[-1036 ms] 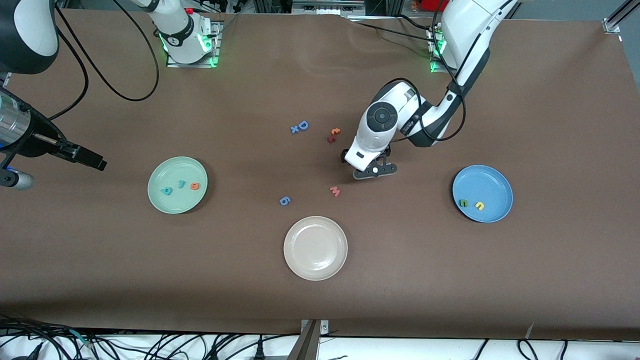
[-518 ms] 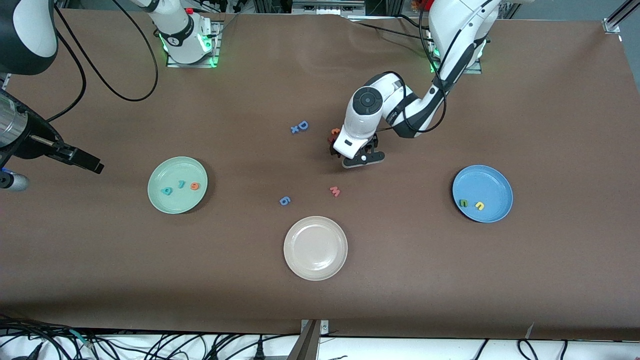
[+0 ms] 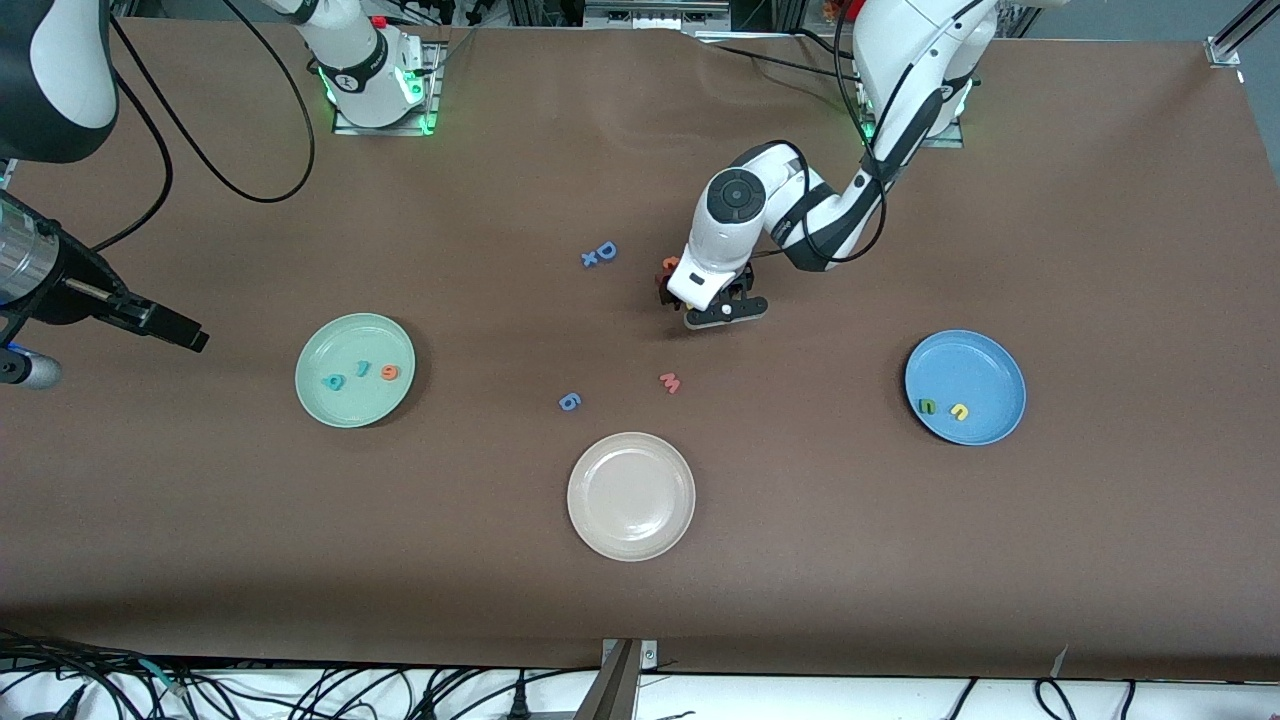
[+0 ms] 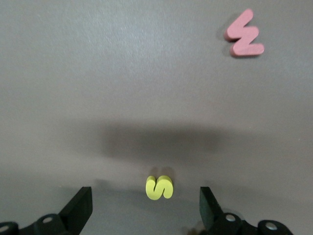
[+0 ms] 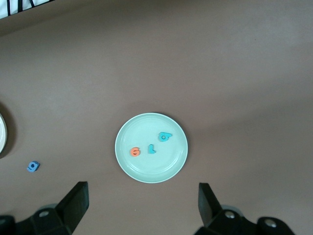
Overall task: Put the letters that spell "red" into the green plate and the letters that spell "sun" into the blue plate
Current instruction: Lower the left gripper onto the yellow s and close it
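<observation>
In the left wrist view a yellow "s" point(image 4: 159, 187) lies on the brown table between the wide-apart fingers of my open left gripper point(image 4: 145, 208). In the front view that gripper point(image 3: 722, 312) hangs low over mid-table and hides the "s". The green plate point(image 3: 340, 410) holds a teal "d" point(image 3: 335, 381), a teal "r" point(image 3: 363, 369) and an orange "e" point(image 3: 389, 373). The blue plate point(image 3: 975, 360) holds a green "n" point(image 3: 927, 406) and a yellow "u" point(image 3: 959, 411). My right gripper point(image 3: 195, 335) waits open beside the green plate point(image 5: 151, 171), empty.
A cream plate point(image 3: 631, 496) sits nearest the front camera. Loose letters lie mid-table: a pink "w" point(image 3: 670, 382), a blue "6" point(image 3: 569, 401), a blue "D" point(image 3: 606, 250), and orange and dark red letters point(image 3: 668, 265) right beside the left gripper.
The left gripper has moved away from the pink "w", toward the orange and dark red letters, and come to rest over the yellow "s". The right arm barely shifted.
</observation>
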Robot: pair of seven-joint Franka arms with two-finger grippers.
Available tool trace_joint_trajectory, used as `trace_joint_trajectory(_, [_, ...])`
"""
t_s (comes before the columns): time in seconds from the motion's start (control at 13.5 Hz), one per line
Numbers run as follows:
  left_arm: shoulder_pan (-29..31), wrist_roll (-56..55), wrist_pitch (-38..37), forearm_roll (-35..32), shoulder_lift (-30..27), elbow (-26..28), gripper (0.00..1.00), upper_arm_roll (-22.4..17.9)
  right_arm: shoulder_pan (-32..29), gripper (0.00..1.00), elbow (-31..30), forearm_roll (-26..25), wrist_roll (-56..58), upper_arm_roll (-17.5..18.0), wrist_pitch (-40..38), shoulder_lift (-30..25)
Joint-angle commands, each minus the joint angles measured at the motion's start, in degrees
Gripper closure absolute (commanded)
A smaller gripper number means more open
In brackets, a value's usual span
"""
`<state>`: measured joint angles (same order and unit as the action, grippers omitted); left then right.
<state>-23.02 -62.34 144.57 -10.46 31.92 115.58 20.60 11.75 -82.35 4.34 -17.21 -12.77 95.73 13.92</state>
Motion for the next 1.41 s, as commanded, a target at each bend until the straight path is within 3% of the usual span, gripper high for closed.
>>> trace_joint_trajectory(0.0, [-0.9,-6.0,1.7,-7.2,1.8,-0.2,0.04,-0.4,-6.2,0.01,-1.0,-0.8,0.8,6.3,0.4,-1.3])
trace_joint_trajectory(0.15, [-1.0,-10.1,1.7,-10.7,2.7,-0.8,0.04,-0.3,-6.3,0.01,-1.8,-0.8,1.1,6.3,0.5,-1.6])
trace_joint_trajectory(0.44, [-0.6,-10.7,1.9,-10.8,2.7,-0.9,0.07,-0.3,-8.0,0.01,-3.1,-0.9,4.2,6.7,0.5,-3.1])
trace_joint_trajectory(0.67, [-0.7,-11.3,1.9,-10.6,2.6,-0.9,0.18,-0.2,-8.0,0.01,-3.1,-0.9,4.2,6.6,0.9,-2.9])
trace_joint_trajectory(1.04, [-1.2,-12.9,1.9,-10.7,2.6,-1.3,0.48,-0.2,-8.0,0.00,-3.1,-1.0,4.2,6.5,0.8,-2.8])
trace_joint_trajectory(1.33, [-1.2,-14.1,1.9,-10.8,2.6,-1.3,0.55,0.0,-8.0,0.00,-2.9,-1.0,4.0,6.1,-0.4,-4.7])
